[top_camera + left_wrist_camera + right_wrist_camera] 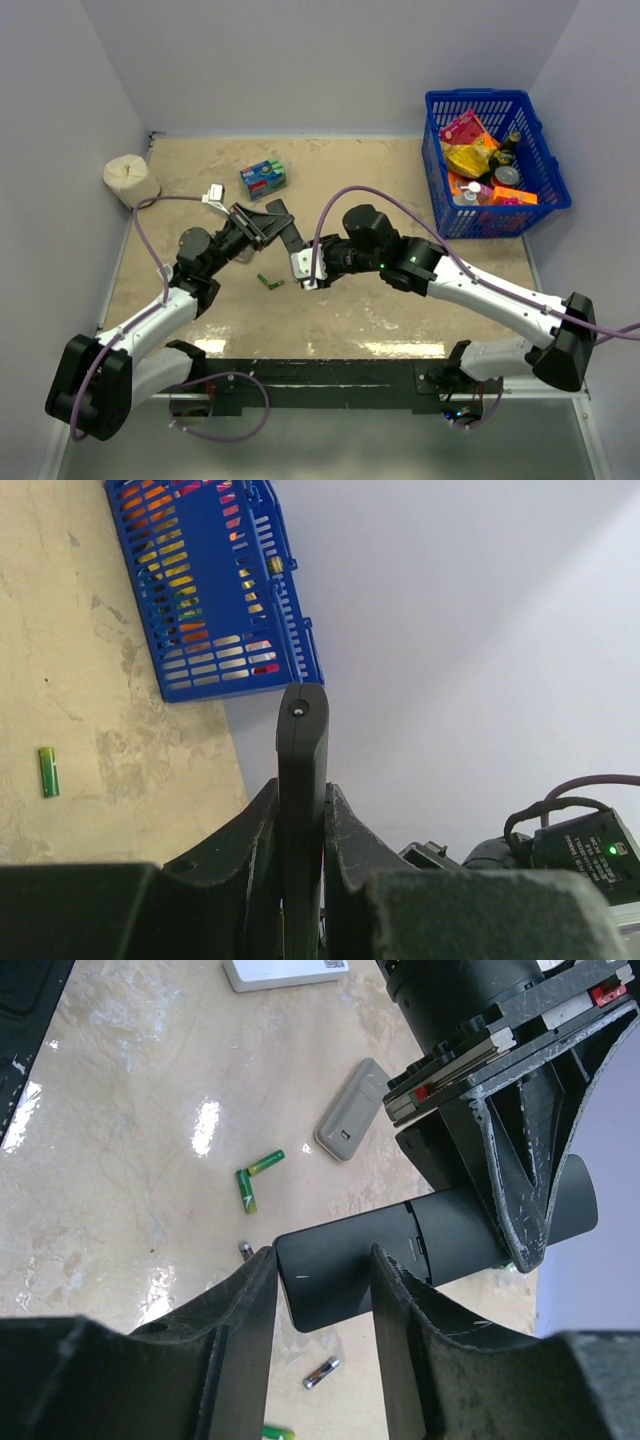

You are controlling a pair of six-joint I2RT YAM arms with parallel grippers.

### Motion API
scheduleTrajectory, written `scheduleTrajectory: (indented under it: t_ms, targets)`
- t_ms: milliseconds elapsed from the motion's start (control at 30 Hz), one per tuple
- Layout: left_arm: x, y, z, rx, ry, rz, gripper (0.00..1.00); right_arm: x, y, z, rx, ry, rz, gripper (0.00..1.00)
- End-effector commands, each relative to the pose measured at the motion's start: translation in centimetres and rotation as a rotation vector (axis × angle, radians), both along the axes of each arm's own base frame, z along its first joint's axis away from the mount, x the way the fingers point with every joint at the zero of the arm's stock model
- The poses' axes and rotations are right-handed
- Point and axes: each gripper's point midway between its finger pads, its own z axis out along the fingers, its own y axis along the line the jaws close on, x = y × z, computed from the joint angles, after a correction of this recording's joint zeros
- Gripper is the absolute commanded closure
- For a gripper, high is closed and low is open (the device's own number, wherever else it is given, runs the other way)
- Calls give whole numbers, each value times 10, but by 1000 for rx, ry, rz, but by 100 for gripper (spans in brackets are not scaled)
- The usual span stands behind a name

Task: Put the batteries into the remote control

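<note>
The left jaws are clamped tight on the black remote control, which juts beyond them. The right jaws, half open, straddle its free end, apparently without a grip. A push from them could twist it loose. Green batteries lie on the counter below both.

Twin white-and-black arms trailing mauve cables

The left arm and right arm pair glossy white link shells with black joint housings and black bases; a mauve cable runs along each. The left tool and right tool have matte black fingers, scuffed pale at the edges. A green light glows lower right in the left wrist view.
</note>
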Motion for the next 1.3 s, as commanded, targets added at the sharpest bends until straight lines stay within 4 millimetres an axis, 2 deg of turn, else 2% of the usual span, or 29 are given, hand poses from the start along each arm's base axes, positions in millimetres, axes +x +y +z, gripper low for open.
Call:
scheduleTrajectory:
  t_ms: [0, 400, 533, 700, 867, 967, 1000, 1067, 1167, 1233, 1267]
  targets:
    - [-34, -17, 69, -96, -173, -152, 100, 31, 3, 0, 2, -29, -132, 60]
    - [-44, -21, 70, -89, -183, -188, 100, 62, 7, 18, 92, -56, -250, 62]
    - [-48, -22, 72, -87, -192, -205, 100, 75, 7, 18, 108, -77, -286, 62]
    - [-50, -23, 72, -86, -193, -209, 100, 92, 7, 8, 112, -70, -328, 62]
    - [-51, -21, 73, -87, -204, -196, 100, 103, 10, 12, 159, -76, -360, 62]
    - [-47, -19, 68, -61, -216, -165, 100, 97, 11, 10, 151, -55, -334, 61]
    - [-45, -19, 66, -48, -222, -150, 100, 93, 11, 18, 165, -51, -314, 59]
    - [-33, -13, 54, 16, -237, -75, 100, 81, 9, 20, 156, -6, -286, 53]
    - [-15, -5, 38, 127, -263, 24, 100, 63, 1, 36, 192, 92, -290, 44]
    - [-4, 1, 28, 189, -255, 87, 100, 50, -8, 55, 248, 178, -326, 34]
    - [0, 4, 25, 243, -291, 114, 100, 47, -13, 63, 269, 201, -346, 32]
